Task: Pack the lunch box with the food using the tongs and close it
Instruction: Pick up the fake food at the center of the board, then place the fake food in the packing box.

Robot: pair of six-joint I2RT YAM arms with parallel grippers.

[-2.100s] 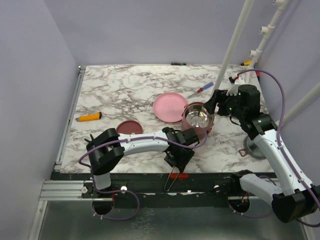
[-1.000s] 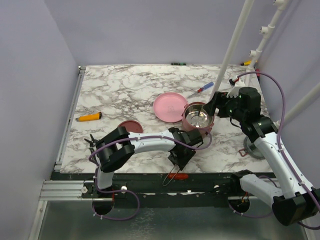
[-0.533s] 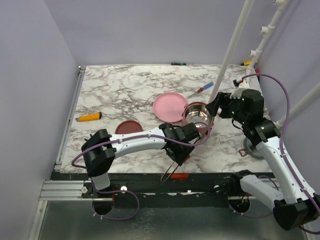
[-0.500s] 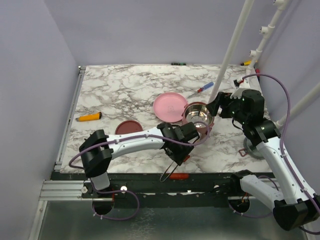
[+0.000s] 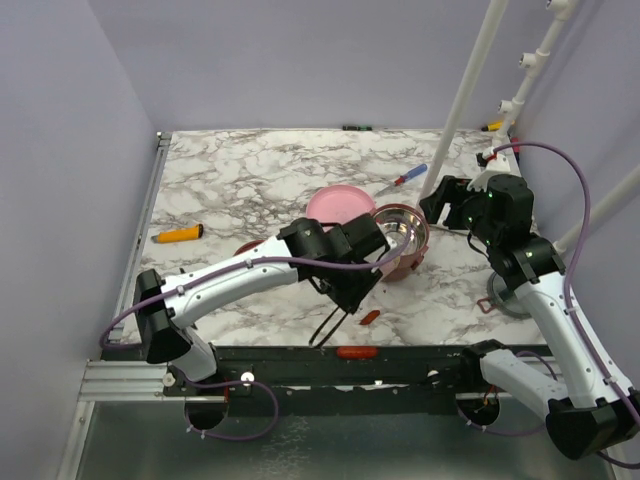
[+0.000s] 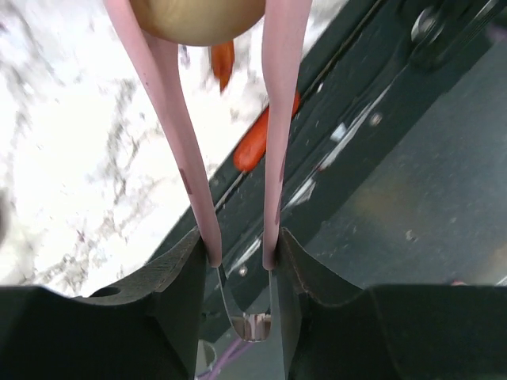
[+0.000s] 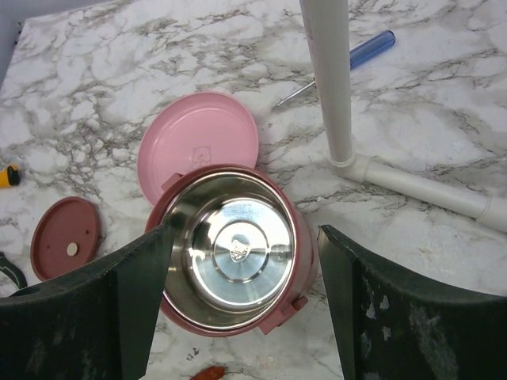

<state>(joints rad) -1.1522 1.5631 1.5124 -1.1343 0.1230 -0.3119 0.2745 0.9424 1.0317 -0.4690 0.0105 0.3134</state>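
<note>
White pipe (image 7: pixel 326 71) stands beside the lunch box (image 7: pixel 230 253) (screwdriver (image 7: pixel 372 47) beyond).

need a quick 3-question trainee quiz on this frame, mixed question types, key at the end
1. True or false: the round steel-lined dusty-red bowl has food in it.
2. What do the long slim pink tongs pinch? A) a red sausage stick B) a tan round ball C) a maroon disc lid
3. Which end effector holds the tongs?

Key: 1 false, the bowl is empty. 2 B. 3 the left end effector.
</note>
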